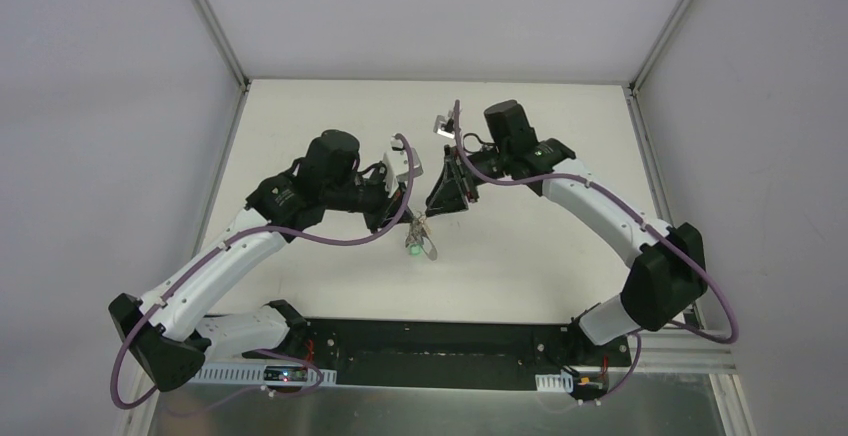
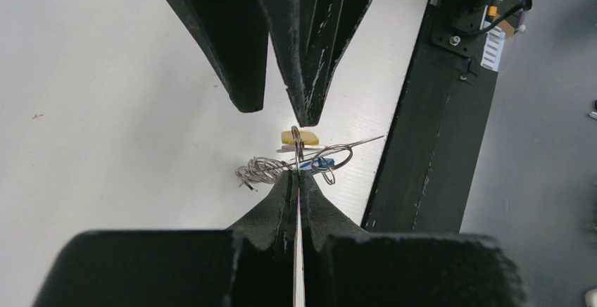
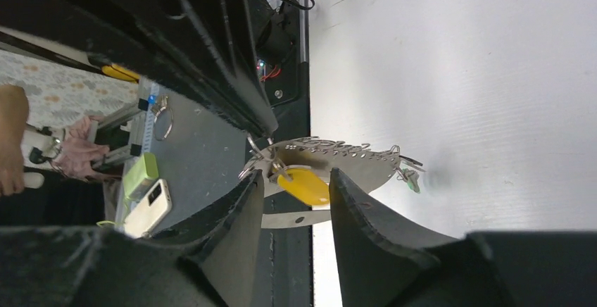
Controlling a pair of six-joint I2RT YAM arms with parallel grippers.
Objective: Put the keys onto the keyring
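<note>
You see a white desk [image 1: 520, 276] boxed by pale grey walls [image 1: 100, 106], metal posts [image 1: 215, 26] at eleven and one o'clock.

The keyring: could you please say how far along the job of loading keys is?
Done: a green key and a blue key seem to hang from the keyring. In hand: the left gripper is shut on the keyring; the right gripper is open around the yellow key. Remaining: whether it is threaded is unclear.
</note>
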